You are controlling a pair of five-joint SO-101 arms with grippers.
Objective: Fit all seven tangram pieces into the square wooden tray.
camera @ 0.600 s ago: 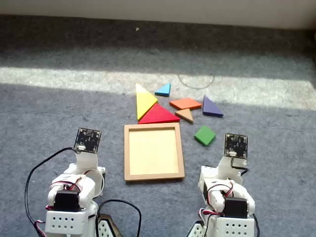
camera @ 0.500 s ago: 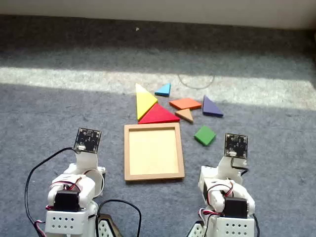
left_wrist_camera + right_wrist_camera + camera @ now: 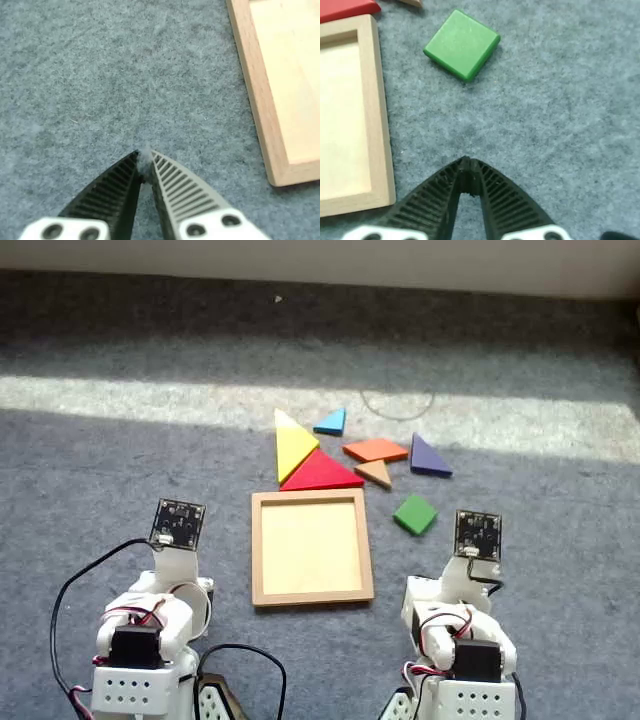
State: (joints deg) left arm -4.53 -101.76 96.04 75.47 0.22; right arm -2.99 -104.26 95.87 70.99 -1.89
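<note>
You are looking at a grey tabletop with both arms at its near edge. Between them lies the square wooden tray, and all seven pieces sit outside it.

Your left gripper is pressed together on nothing, over bare tabletop left of the tray. Your right gripper is likewise pinched closed and empty, right of the tray and nearer than the green square.

The red triangle lies against the tray's far rim, and the yellow triangle touches it on the far left. To the right are the orange parallelogram, purple triangle, tan triangle and, farthest, the blue triangle.
</note>
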